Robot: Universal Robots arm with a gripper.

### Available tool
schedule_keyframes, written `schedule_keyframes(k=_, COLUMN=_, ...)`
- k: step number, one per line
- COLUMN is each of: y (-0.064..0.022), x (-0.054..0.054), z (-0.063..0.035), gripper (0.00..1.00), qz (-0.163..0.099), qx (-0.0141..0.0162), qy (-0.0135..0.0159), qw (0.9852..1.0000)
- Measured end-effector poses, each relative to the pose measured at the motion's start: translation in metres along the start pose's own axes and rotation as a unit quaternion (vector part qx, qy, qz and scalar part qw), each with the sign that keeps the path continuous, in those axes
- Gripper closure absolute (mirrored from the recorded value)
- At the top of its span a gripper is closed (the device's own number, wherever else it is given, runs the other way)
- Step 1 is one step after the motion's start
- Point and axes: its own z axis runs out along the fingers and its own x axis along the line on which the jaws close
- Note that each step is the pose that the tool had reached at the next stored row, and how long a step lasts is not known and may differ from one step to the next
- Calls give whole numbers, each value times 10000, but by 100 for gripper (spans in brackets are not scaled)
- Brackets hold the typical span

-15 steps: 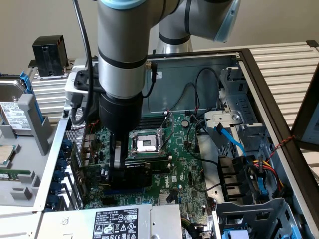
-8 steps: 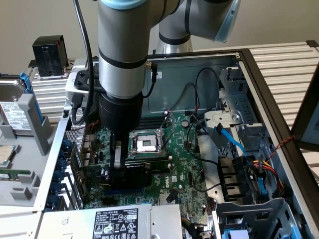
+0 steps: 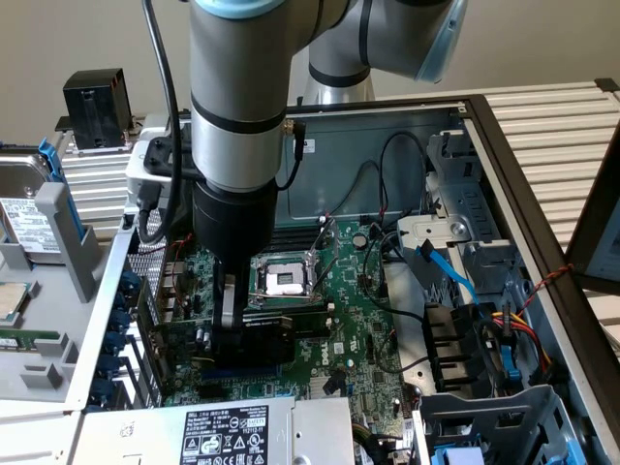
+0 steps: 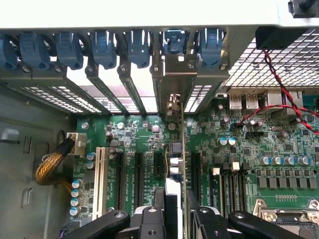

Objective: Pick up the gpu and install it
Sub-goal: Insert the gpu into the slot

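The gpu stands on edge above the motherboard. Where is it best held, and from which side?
Hold the gpu by its top long edge, one finger on each flat face, coming down from above. It stands upright over the motherboard slots with its metal bracket toward the case's rear openings, so only the top is free. The gripper clamps it so.

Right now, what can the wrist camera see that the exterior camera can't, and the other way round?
The wrist view adds a braided yellow cable and a long white slot. The exterior view adds the arm, a hard drive beside the case, and the power supply label. Both share the green motherboard and the gripper shut on the gpu, which stands on edge at the slots.
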Motion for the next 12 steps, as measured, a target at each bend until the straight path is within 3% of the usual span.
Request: schedule_keyframes(k=12, y=0, x=0, z=7, gripper=73, qz=0, qx=0, qy=0, qw=10000)
